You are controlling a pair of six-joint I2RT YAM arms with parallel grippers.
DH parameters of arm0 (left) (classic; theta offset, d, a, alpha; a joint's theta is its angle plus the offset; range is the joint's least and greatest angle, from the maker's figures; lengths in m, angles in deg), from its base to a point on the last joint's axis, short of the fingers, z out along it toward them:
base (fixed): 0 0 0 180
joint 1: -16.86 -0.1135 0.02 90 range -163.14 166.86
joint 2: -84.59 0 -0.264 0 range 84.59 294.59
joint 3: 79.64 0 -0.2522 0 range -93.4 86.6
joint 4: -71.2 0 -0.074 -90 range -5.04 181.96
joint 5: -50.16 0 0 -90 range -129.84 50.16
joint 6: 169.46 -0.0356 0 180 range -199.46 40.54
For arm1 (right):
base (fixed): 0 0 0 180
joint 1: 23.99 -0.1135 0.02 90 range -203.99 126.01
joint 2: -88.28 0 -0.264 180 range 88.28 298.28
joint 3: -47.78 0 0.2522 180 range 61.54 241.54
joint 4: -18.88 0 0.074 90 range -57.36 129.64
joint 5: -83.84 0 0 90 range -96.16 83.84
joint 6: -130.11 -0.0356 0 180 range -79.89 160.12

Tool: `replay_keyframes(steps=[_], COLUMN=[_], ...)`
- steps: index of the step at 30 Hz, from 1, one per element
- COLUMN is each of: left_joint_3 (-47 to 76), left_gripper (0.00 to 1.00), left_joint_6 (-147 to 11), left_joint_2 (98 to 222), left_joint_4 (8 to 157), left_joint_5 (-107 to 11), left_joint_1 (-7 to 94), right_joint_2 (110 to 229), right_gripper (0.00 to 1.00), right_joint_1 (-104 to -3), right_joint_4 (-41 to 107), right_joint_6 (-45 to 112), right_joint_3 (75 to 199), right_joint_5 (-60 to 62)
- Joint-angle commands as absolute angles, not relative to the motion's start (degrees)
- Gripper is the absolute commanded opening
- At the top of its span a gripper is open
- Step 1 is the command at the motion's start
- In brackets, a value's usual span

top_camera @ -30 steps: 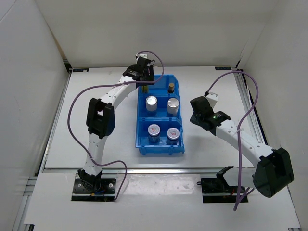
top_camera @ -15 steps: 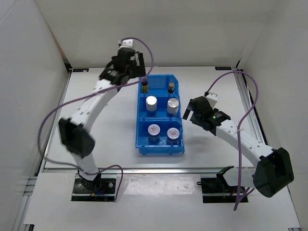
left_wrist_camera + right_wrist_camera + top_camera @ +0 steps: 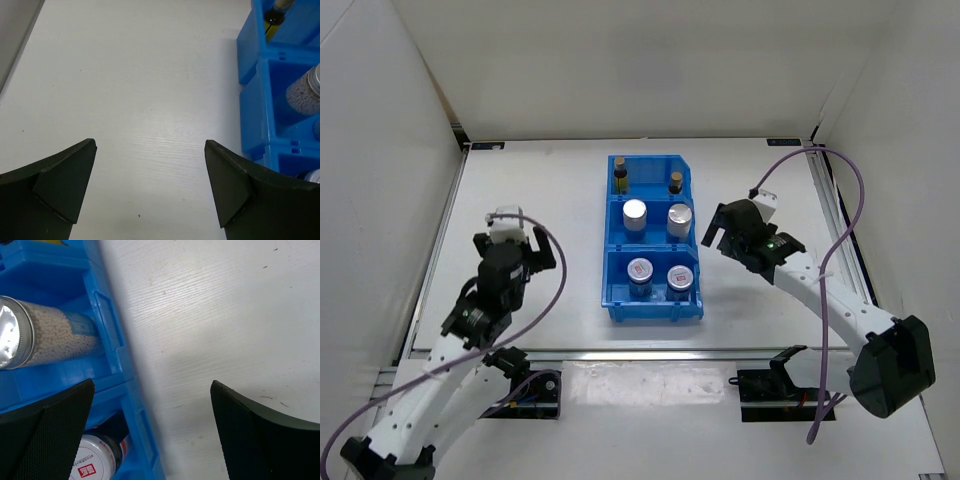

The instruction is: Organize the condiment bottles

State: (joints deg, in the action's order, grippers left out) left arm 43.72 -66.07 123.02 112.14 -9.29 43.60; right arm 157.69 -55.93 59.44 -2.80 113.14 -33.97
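Observation:
Six condiment bottles stand in the blue bin (image 3: 613, 300). Two dark gold-capped bottles (image 3: 619, 166) (image 3: 676, 181) are at the back, two silver-topped cylinders (image 3: 635, 212) (image 3: 680, 216) in the middle, and two short jars (image 3: 640, 270) (image 3: 681, 277) in front. My left gripper (image 3: 512, 240) (image 3: 150, 185) hangs open over bare table left of the bin, holding nothing. Close to the bin's right wall, my right gripper (image 3: 718, 228) (image 3: 150, 430) is open and empty. Its wrist view shows a bead-filled cylinder (image 3: 55, 335) and a jar lid (image 3: 92, 467).
The bin's left wall (image 3: 255, 115) fills the right edge of the left wrist view, with a dark bottle (image 3: 274, 15) at the top. White walls enclose the table on three sides. Purple cables trail from both arms.
The left arm let go of a dark bottle in the back left compartment and drew back to the near left. Both grippers opened; the right one barely moved.

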Motion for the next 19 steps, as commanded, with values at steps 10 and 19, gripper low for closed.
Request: replay_keyframes(steps=[10,19], left_joint_3=[55.83,55.31], left_gripper=[1.0,1.0], left_joint_6=[-73.22,-75.41], left_joint_2=[108.84,113.85], left_joint_4=[94.1,93.32], left_joint_5=[-3.54,-6.78], left_joint_1=[46.04,46.04], right_joint_2=[155.87,149.11], right_gripper=[1.0,1.0], right_joint_1=[-55.28,-55.28], right_joint_4=[72.15,75.61], right_joint_6=[1.42,14.09], right_joint_3=[125.16,132.12], right_joint_5=[-34.63,-31.12])
